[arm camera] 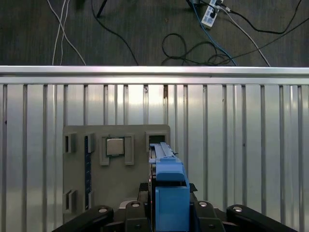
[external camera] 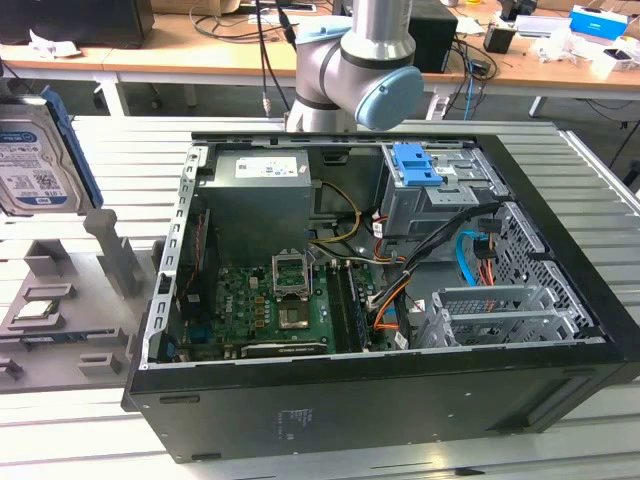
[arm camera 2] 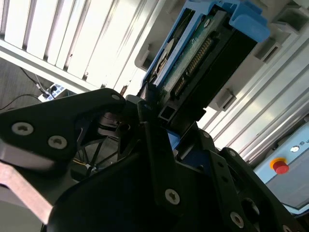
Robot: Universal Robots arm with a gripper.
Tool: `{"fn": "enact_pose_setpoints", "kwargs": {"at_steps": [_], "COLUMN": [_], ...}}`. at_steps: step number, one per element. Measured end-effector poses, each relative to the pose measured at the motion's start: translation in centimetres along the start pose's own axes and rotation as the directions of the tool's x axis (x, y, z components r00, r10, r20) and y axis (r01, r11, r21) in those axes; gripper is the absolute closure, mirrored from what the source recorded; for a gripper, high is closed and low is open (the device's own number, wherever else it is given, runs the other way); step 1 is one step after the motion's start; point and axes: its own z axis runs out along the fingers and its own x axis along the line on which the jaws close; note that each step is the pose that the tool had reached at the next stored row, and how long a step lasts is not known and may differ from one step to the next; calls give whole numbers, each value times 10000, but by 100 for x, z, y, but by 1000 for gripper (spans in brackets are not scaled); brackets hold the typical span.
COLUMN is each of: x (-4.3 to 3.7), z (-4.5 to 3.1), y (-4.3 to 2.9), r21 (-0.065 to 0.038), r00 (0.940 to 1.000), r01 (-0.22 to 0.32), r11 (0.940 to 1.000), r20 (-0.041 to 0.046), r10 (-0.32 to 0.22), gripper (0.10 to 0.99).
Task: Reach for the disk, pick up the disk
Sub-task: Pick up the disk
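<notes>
Item: the disk, a silver-grey hard drive with blue side rails and a white label. Position: upright at the exterior view's left, above the grey fixture tray.

Gripper: clenched on the disk, one finger against each flat face in both wrist views.

Nearby: a square chip seated in the tray, and an open computer case on the slatted table.

The exterior view looks obliquely down on the computer case, with the disk at nine o'clock. The first wrist view faces straight down, the second is close and slanted; all three share the disk.
</notes>
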Motion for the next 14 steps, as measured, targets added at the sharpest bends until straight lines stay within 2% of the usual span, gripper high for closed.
{"fn": "enact_pose_setpoints", "kwargs": {"at_steps": [10,14], "x": [-1,-2], "z": [-119,-198], "y": [2,2], "r21": [0,1], "r00": [10000,10000], "r01": [0,0], "r11": [10000,10000], "r20": [0,0], "r10": [0,0], "gripper": [722,722]}}
